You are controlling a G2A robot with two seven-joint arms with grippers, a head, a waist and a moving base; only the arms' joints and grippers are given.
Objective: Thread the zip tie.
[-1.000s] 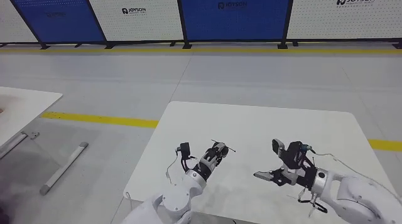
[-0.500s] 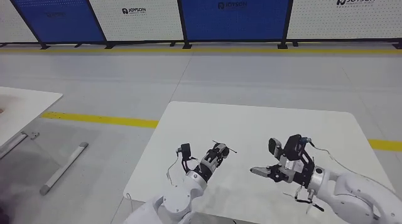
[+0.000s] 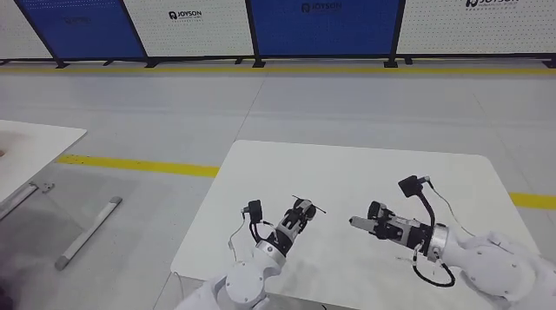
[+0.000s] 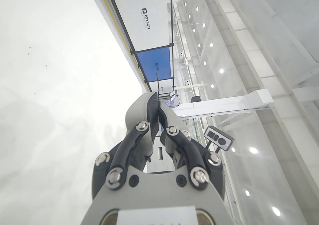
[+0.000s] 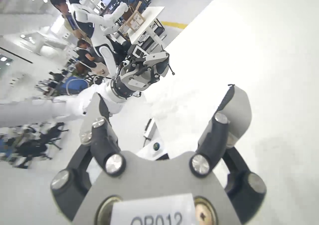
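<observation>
The left gripper [image 3: 301,214] was pinched shut on the zip tie [image 3: 311,204], holding it above the table [image 3: 347,158] close to the near edge, probably so that a free end was offered sideways. The tie's long axis ran roughly along that edge, one end aimed at the right gripper [image 3: 354,221], which faced it with fingers spread wide and empty, apparently ready to take it

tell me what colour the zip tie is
Black. The zip tie shows best in the top view, pinched between the left fingers.
</observation>
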